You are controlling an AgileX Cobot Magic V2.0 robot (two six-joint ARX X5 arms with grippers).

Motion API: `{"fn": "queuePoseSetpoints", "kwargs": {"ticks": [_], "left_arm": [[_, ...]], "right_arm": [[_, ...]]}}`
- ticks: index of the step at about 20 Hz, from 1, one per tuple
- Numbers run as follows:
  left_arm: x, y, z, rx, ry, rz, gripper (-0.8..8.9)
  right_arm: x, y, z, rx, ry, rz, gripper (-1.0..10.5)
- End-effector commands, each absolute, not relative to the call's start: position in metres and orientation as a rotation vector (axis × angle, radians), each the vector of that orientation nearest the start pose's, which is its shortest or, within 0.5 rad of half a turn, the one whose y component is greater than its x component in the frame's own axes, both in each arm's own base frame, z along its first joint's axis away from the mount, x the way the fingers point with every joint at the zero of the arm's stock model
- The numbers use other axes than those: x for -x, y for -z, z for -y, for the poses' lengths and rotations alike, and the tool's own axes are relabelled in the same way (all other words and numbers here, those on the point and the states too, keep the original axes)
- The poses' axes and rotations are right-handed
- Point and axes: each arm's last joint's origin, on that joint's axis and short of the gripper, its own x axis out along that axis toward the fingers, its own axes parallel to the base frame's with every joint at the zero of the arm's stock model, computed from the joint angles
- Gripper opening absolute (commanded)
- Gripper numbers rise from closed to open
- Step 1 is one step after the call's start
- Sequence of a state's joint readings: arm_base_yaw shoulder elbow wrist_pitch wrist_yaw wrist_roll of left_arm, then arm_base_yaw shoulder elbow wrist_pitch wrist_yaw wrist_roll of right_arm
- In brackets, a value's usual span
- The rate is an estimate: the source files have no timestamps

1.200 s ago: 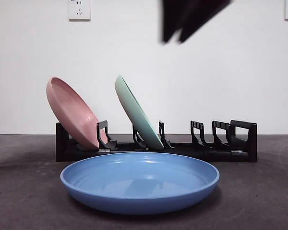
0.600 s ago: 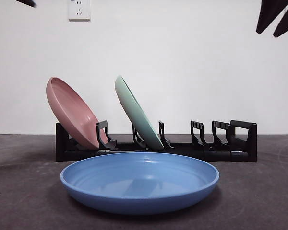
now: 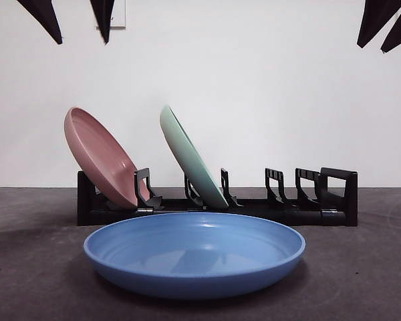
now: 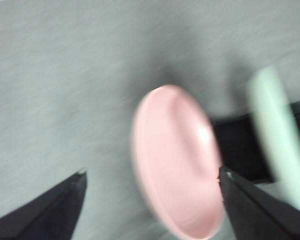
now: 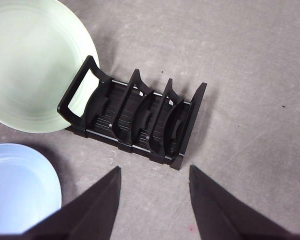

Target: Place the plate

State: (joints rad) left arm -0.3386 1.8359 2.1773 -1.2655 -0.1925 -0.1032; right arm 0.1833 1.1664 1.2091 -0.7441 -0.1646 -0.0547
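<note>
grey table (image 3: 361,267), white wall (image 3: 267,87), what looks like a wall socket (image 3: 120,13) behind

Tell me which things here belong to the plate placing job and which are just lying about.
Part of the job:
blue plate, flat on the table
black dish rack
left gripper, open, above the pink plate
right gripper, open, above the rack's far end

Already racked or just there:
pink plate
green plate
wall socket

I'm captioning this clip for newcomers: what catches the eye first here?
The big blue plate lying flat on the dark table in front. Behind it a black rack holds a pink plate and a green plate leaning in its slots. Both the left gripper and the right gripper hang high, open and empty.
</note>
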Motion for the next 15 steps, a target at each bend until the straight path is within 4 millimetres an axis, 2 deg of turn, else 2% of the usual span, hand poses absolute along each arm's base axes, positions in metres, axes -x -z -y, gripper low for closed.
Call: {"fn": "queuePoseSetpoints", "kwargs": {"ticks": [1,3,8,11,15], "left_arm": [[-0.353,-0.412,0.122,-0.195,0.069,-0.976,3.73],[-0.363,-0.393,0.127,-0.217,0.03,-1.07,3.74],[-0.386,-0.357,0.14,-0.25,-0.004,-1.153,3.72],[-0.391,-0.35,0.142,-0.334,-0.104,-1.137,3.71],[-0.393,-0.345,0.143,-0.349,-0.118,-1.142,3.71]], "right_arm": [[-0.229,-0.358,-0.049,0.056,-0.361,-0.681,2.2],[-0.229,-0.358,-0.049,0.056,-0.361,-0.681,2.2],[-0.229,-0.358,-0.05,0.051,-0.383,-0.681,2.2],[-0.228,-0.358,-0.051,0.053,-0.386,-0.681,2.2],[-0.229,-0.358,-0.052,0.054,-0.39,-0.678,2.2]]}}
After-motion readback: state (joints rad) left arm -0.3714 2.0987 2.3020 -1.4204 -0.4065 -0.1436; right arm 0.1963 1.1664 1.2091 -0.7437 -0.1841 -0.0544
